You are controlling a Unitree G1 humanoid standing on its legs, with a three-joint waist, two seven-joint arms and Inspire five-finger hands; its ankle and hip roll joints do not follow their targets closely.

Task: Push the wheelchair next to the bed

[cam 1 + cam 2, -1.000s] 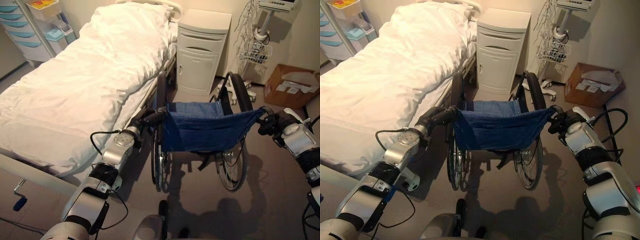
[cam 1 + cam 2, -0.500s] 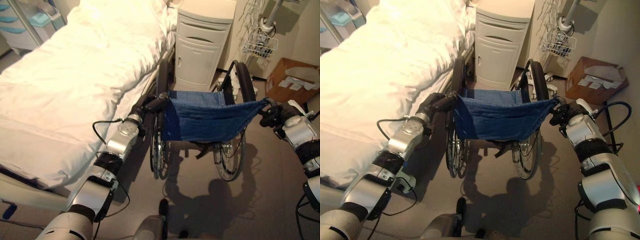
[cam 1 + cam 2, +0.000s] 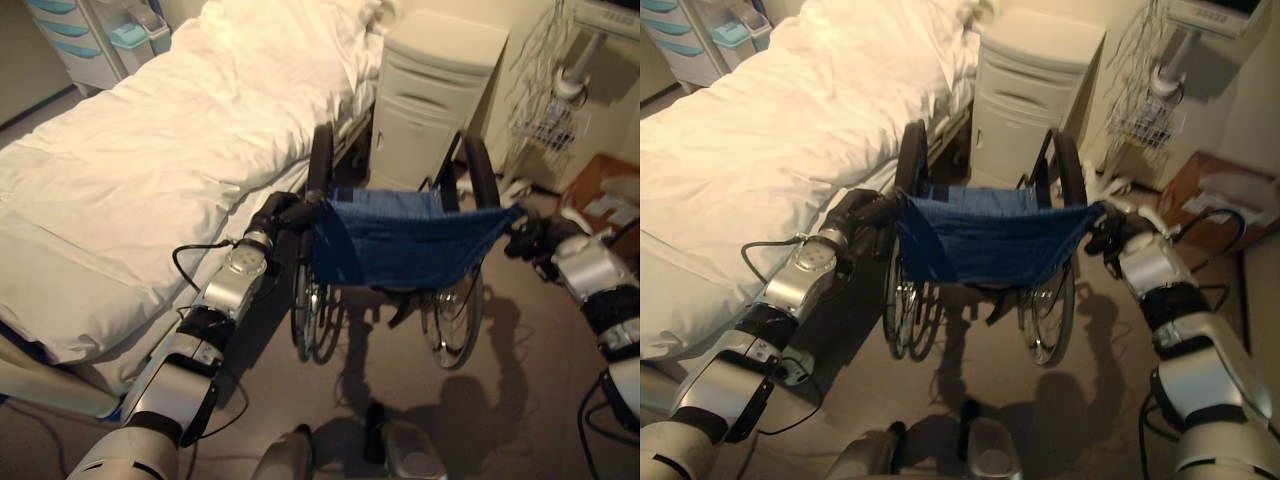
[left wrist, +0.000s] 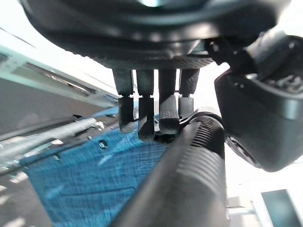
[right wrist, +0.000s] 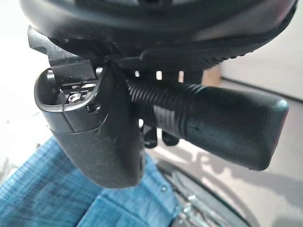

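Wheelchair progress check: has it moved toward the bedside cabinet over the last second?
Yes. The wheelchair has rolled forward; its wheels are still short of the bedside cabinet, alongside the bed.

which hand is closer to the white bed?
Left. The left hand grips the wheelchair's black push handle right beside the white bed; the right hand holds the far handle, across the blue fabric backrest.

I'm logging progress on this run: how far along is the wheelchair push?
Done: the blue-backed wheelchair already stands alongside the white-sheeted bed, its wheel close to the frame. In hand: left hand and right hand each grip a black push handle. Left: perhaps a short push toward the cream bedside cabinet, then release.
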